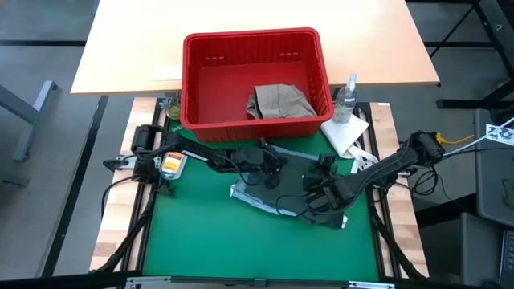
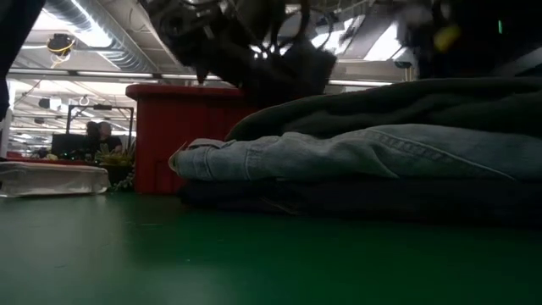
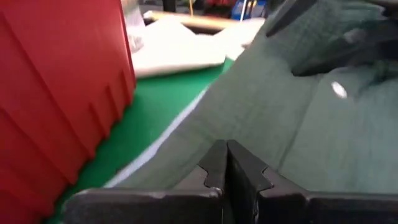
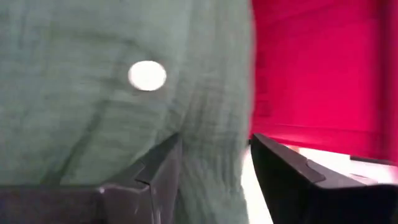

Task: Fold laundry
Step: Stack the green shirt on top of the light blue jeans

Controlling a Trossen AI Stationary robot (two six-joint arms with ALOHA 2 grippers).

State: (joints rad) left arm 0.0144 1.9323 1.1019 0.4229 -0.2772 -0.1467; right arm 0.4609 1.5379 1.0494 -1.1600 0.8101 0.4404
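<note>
While our left gripper point(image 3: 227, 163) rests closed above the dark olive green piece point(image 1: 293, 172), our right gripper point(image 4: 214, 165) stands open over it; it tops light blue denim point(image 2: 356, 152) near the red basket point(image 1: 197, 56).

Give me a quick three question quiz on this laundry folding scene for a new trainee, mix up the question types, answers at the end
1. True or false: the red basket is empty.
2. Which garment lies on top of the stack on the green mat?
A. light blue denim
B. dark olive green piece
C. beige khaki piece
3. Fill in: the left claw is ____ and the right claw is ____.

Key
1. False. The beige khaki piece lies inside it.
2. B. In the low view the dark olive green piece sits over the light blue denim, with the dark navy jeans underneath.
3. Shut; open. Both hover at the olive piece.
</note>
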